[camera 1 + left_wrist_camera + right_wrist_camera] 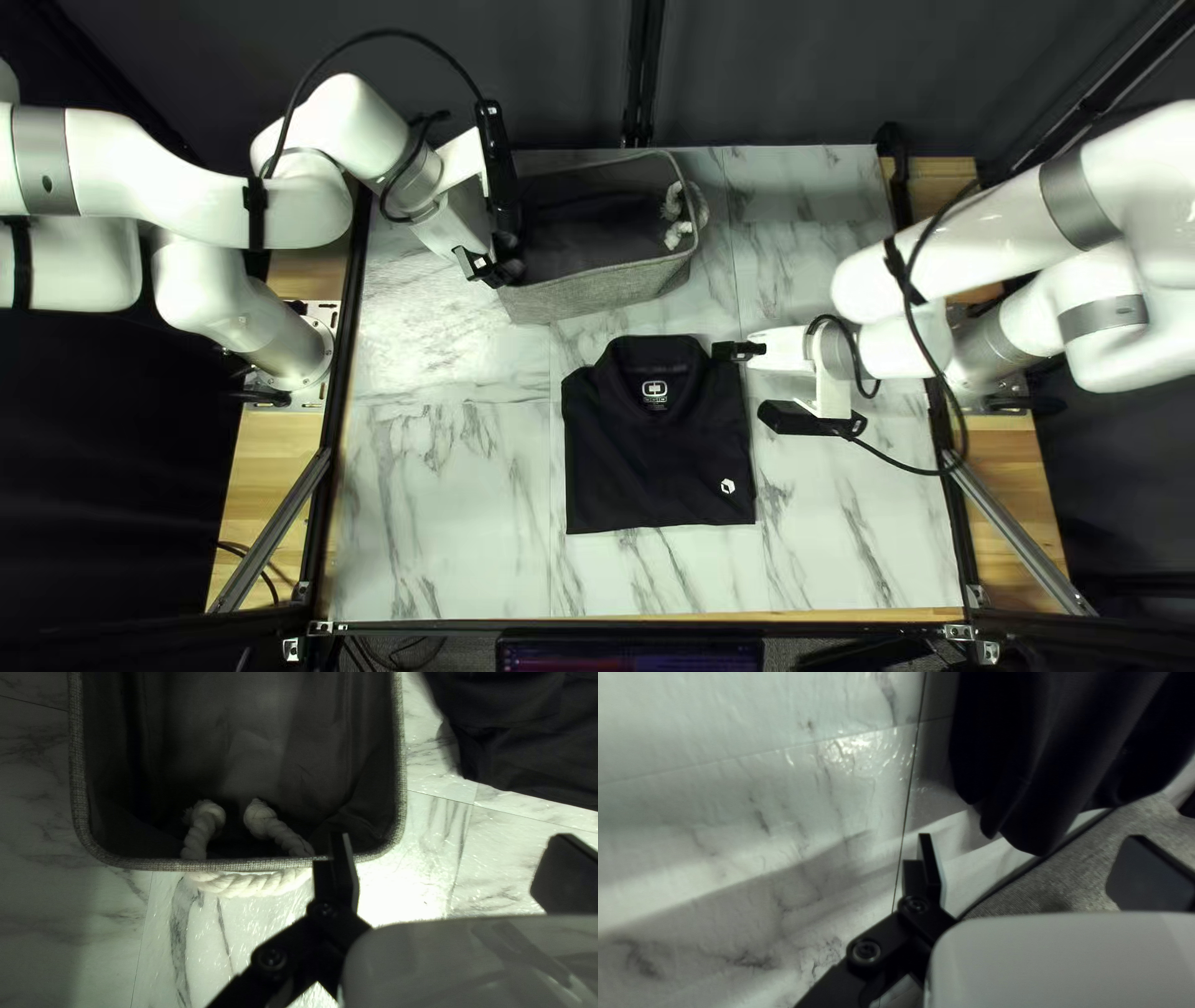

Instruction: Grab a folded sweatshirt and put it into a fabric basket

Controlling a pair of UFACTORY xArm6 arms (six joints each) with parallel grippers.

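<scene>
A black collared garment point(657, 436) lies folded on the table, white marks on its front. Near its upper right corner is my right gripper point(730, 352). By the left end of the grey fabric basket point(598, 294) is my left gripper point(488, 271). In the left wrist view, my left gripper point(451, 865) stands open; one finger overlaps the basket's rim point(249, 865) beside a white rope handle point(255, 882), the other is outside. My right gripper point(1036, 866) is open too, with nothing held; dark cloth point(1033, 765) in loose folds appears ahead of it.
Marble-patterned tabletop point(436, 498) surrounds the garment. A dark curtain point(797, 75) hangs behind the far edge, and a black screen point(629, 653) is beyond the near one. In the right wrist view a grey textured surface point(1058, 883) shows past the fingers; I cannot tell what it is.
</scene>
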